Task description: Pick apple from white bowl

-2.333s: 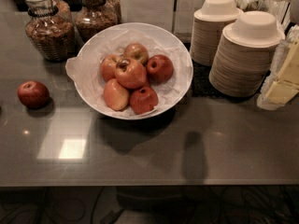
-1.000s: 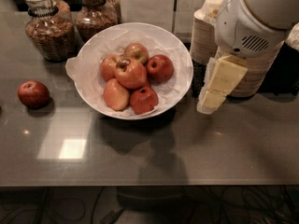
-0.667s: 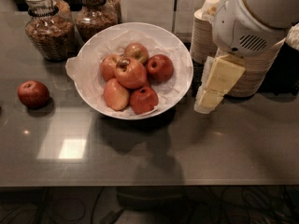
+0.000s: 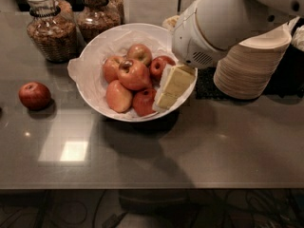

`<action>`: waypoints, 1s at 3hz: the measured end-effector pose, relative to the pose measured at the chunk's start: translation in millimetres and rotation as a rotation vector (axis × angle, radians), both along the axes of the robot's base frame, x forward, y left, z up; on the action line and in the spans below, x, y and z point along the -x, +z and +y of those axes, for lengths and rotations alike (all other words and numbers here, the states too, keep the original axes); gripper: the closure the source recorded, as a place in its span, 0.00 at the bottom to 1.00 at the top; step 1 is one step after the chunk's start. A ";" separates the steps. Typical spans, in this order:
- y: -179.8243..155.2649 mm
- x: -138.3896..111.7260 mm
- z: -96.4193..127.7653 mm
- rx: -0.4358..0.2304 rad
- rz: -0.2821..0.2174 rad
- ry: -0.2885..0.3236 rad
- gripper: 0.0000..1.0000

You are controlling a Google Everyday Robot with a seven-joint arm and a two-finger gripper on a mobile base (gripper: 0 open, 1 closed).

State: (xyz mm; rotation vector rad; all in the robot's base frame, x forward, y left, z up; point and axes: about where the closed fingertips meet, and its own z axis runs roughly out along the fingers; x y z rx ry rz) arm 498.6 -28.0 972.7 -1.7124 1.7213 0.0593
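We see the tool [image 4: 172,87] hanging over the right side of the white bowl [image 4: 88,63], just beside the piled fruit; it is released. The apple [image 4: 134,74] sits on top in the middle of the bowl, among smaller red apples [image 4: 118,96]. A lone apple [image 4: 34,95] lies on the worktop [image 4: 213,141], left of the bowl.

No legible text anywhere, not even on the hand [image 4: 163,101] over the white bowl [image 4: 101,43].

1 cam, high, tilted down, close on table [image 4: 199,151]; end effector [image 4: 171,90] over white bowl [image 4: 92,56].
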 end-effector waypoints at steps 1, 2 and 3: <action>-2.7 -26.3 38.3 -0.079 -0.056 0.089 0.00; -10.4 -47.2 54.2 -0.126 -0.097 0.138 0.00; -50.3 -63.2 43.3 -0.136 -0.057 0.172 0.00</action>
